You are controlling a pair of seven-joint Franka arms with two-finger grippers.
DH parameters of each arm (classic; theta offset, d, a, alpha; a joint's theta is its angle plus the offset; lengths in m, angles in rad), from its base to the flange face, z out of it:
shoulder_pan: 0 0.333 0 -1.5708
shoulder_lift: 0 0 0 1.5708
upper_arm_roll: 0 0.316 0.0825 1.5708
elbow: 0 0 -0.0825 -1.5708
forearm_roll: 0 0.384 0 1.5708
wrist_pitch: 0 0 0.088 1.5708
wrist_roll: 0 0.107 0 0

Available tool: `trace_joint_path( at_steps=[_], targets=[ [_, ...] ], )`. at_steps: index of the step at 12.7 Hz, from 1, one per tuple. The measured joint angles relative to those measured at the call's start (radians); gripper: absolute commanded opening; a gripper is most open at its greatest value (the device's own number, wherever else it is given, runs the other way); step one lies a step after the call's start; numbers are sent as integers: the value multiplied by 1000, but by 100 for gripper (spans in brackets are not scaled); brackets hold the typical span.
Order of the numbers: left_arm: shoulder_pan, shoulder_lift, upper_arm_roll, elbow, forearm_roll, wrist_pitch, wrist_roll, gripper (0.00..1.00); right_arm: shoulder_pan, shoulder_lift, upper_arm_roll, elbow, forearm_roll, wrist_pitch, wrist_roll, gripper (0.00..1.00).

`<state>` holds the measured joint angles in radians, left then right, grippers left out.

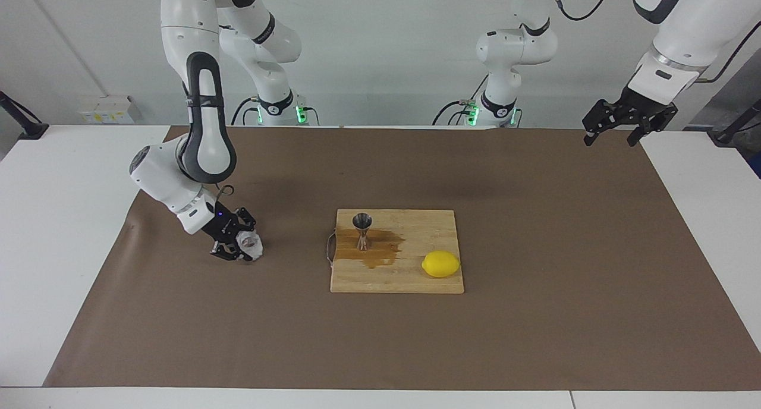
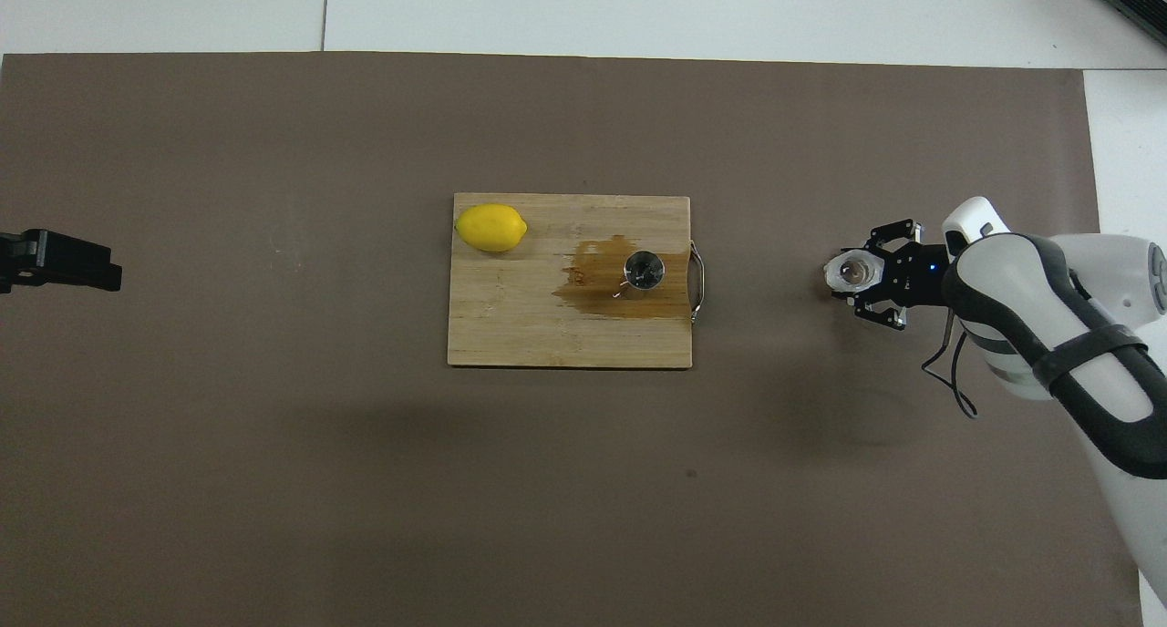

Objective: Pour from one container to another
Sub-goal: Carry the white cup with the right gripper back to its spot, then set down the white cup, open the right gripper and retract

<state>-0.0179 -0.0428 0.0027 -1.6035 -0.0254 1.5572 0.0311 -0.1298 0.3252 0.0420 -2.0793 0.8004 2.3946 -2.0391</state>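
- Right hand (image 1: 236,244) is low at the surface (image 1: 535,337) near the right arm's end, wrapped around the glass cup (image 1: 250,242). The cup looks set down on the brown mat (image 1: 535,219) or just about touching it. You can't tell whether the grip is on or already slackening, so treat the cup as not yet free.
- Step in hand, as I read it: putting the cup back down after the pour. Get the base flat on the mat first, since the cup looks slightly tilted in the facing view. Then open fully and lift straight up. Don't drag sideways, a squat knobbly glass will catch a finger and tip.
- Cup contents: the overhead view shows a clear bottom in the glass cup (image 2: 852,271), no visible liquid. Looks empty.
- Steel jigger (image 1: 362,230) stands upright on the wooden cutting board (image 1: 416,281), near the board's handle edge toward the right arm's end. Whether there's liquid in its top cone can't be read.
- Brown puddle (image 1: 380,251) is spread on the board around the jigger's foot, so some of the pour probably missed or overflowed.
- Lemon (image 1: 441,264) sits at the board's corner farthest from the robots, toward the left arm's end, clear of the puddle.
- Left hand (image 1: 621,120) waits released, raised over the mat's edge at the left arm's end.
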Motion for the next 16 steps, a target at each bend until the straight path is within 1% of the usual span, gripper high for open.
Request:
trace_joint_path(
  at_steps=[3,5,6,8,10,12,13,14,16],
  targets=[
    [0,0,0,0,0,0,0,100,25,-43,3,18,0,-16,71,100],
    [0,0,0,0,0,0,0,100,27,-84,2,19,-15,-88,143,100],
    [0,0,0,0,0,0,0,100,27,-104,1,19,-46,-118,204,100],
    [0,0,0,0,0,0,0,100,32,-145,1,20,-149,-150,381,100],
    [0,0,0,0,0,0,0,100,49,-173,3,21,-237,-157,573,100],
    [0,0,0,0,0,0,0,100,61,-179,3,25,-276,-167,753,100],
    [0,0,0,0,0,0,0,100,61,-179,2,36,-318,-186,852,100],
    [0,0,0,0,0,0,0,100,60,-180,0,58,-379,-218,960,100],
    [0,0,0,0,0,0,0,100,60,-197,0,136,-506,-345,1220,100]
  ],
)
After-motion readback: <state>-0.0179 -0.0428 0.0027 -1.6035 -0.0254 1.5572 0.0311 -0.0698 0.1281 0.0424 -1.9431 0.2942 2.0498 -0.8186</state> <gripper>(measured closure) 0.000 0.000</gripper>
